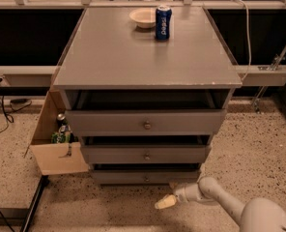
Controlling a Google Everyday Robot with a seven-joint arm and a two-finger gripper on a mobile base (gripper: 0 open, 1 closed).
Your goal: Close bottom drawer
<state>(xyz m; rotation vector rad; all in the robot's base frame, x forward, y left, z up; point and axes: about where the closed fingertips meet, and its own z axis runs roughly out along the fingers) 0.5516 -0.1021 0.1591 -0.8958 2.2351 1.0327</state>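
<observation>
speckled floor [262, 144] | three grey drawers [109, 154], bottom drawer [119, 177] ajar | gripper [164, 203] low before it, open-or-closed unclear

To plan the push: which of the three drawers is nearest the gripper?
The bottom drawer, the slimmest front; the gripper hangs near the floor just before it.

You had a smooth pale-grey arm [225, 203]: rounded tubular links, with a bulbous white joint at lower right. Your gripper [164, 203] was cream-yellow and tapered, low over the speckled floor [109, 211].
</observation>
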